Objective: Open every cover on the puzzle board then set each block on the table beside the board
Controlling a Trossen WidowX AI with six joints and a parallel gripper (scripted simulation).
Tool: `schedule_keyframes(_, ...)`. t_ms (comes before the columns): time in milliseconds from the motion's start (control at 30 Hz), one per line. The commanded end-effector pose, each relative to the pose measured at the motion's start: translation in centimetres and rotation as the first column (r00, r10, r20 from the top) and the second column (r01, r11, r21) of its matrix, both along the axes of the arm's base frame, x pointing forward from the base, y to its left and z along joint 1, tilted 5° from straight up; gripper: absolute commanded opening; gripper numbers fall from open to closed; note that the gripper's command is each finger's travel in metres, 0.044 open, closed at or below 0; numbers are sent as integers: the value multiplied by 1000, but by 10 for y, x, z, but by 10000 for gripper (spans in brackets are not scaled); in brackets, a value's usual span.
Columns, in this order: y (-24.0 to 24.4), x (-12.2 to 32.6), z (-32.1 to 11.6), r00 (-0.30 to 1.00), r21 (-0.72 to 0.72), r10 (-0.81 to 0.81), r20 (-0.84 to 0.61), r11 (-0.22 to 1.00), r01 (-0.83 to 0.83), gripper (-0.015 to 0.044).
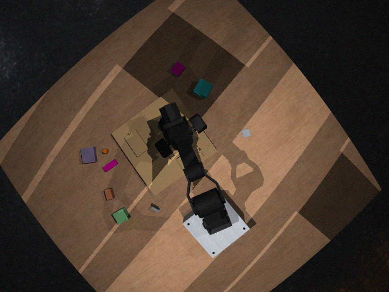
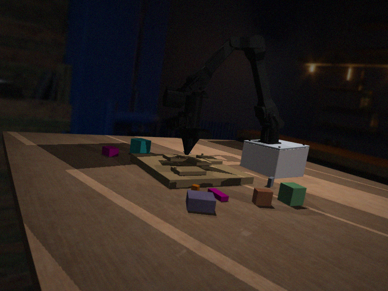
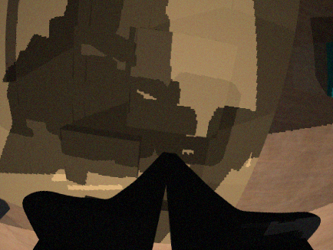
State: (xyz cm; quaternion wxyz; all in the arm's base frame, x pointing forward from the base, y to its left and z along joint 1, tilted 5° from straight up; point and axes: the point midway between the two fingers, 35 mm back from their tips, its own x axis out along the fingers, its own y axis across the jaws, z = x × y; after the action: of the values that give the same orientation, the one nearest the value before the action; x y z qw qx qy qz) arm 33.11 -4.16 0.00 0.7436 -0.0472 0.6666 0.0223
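The tan puzzle board (image 1: 157, 185) (image 2: 225, 181) (image 3: 23, 184) lies in front of the arm, heavily shadowed. A flat cover (image 1: 135, 143) (image 2: 190, 171) sits toward its left side in the top view. Another cover (image 3: 100, 147) shows in the wrist view, left of the fingertips. More raised plates lie toward the board's middle and far side. Whether wells are uncovered or hold blocks is hard to tell in the shadow. My gripper (image 2: 187, 153) (image 3: 168, 159) is shut and empty, pointing down with its tips low over the board's far half; the arm hides the tips in the top view.
Around the board lie a teal block (image 1: 203, 88) (image 2: 140, 146), magenta cube (image 1: 178, 68) (image 2: 110, 151), purple block (image 1: 88, 155) (image 2: 200, 202), orange cube (image 1: 105, 151), magenta bar (image 1: 109, 165), brown block (image 1: 108, 193), green block (image 1: 121, 215) and two grey pieces (image 1: 155, 208) (image 1: 246, 132).
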Motion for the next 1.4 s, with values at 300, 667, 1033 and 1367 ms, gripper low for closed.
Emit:
schedule_keyframes(300, -1, 0, -13, 1000, -2, -1, -1, 1000, 1, 0)
schedule_keyframes(667, -1, 7, -12, 1000, -2, -1, 0, 1000, 1, 0)
schedule_keyframes(1033, 0, 18, -11, 1000, -2, -1, 1, 1000, 1, 0)
schedule_keyframes(1367, 1, 28, -9, 1000, -2, -1, 2, 1000, 1, 0)
